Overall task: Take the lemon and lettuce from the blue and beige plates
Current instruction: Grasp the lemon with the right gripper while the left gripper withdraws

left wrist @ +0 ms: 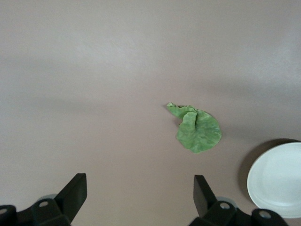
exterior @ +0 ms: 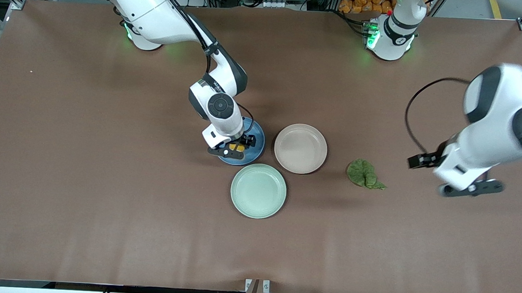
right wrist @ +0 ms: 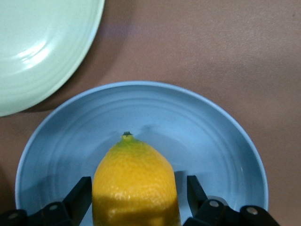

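A yellow lemon [exterior: 237, 147] lies on the blue plate [exterior: 256, 139]. My right gripper [exterior: 234, 150] is down at the plate, open, with one finger on each side of the lemon [right wrist: 134, 183]; a small gap shows at one finger. The blue plate [right wrist: 197, 127] shows large in the right wrist view. The beige plate [exterior: 300, 148] is empty. A green lettuce leaf [exterior: 364, 173] lies on the bare table beside the beige plate, toward the left arm's end. My left gripper [exterior: 468, 188] is open and empty, up over the bare table past the lettuce [left wrist: 197, 129].
An empty pale green plate [exterior: 258, 191] sits nearer to the front camera than the blue and beige plates, close to both. It also shows in the right wrist view [right wrist: 37, 47]. A pale plate's edge [left wrist: 277, 179] shows in the left wrist view.
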`<state>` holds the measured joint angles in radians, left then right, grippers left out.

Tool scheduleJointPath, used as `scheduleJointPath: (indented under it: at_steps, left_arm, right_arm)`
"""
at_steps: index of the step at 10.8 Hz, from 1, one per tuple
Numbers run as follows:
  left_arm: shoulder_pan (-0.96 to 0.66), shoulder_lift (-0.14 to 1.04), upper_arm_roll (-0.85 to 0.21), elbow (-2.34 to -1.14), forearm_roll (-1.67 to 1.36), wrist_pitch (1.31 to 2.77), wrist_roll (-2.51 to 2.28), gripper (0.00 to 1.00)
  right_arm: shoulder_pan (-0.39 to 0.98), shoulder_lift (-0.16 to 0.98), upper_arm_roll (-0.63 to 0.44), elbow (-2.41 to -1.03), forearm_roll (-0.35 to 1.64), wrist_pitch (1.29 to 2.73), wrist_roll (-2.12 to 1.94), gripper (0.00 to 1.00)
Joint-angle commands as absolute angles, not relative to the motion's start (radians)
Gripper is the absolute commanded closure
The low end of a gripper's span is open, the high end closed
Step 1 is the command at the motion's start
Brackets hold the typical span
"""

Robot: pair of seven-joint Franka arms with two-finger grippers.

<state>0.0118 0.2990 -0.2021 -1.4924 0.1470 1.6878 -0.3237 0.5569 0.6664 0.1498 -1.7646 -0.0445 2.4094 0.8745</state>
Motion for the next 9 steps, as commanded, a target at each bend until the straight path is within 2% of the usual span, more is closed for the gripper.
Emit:
scheduleJointPath:
  at_steps: [1,2,4,9]
  left_arm:
    - [0.017,0.226,-0.216,-1.503,0.161,1.654,-0.304,0.0]
    - [0.017,0.198,-0.213,-1.506,0.158,1.635,-0.304,0.0]
    - [0.023,0.16,-0.21,-1.505,0.15,1.623,-0.299,0.0]
    - [0.025,0.057,-0.213,-1.508,0.054,1.588,-0.296,0.0]
  right_arm:
    - [0.558,0.667,0.159,-1.755,-0.071,2.402,0.905,0.73]
    - [0.557,0.664,0.164,-1.752,-0.071,2.399,0.905,0.79]
    - [0.542,0.646,0.166,-1.746,-0.068,2.381,0.894,0.82]
    - [0.439,0.53,0.173,-1.738,-0.046,2.194,0.758,0.83]
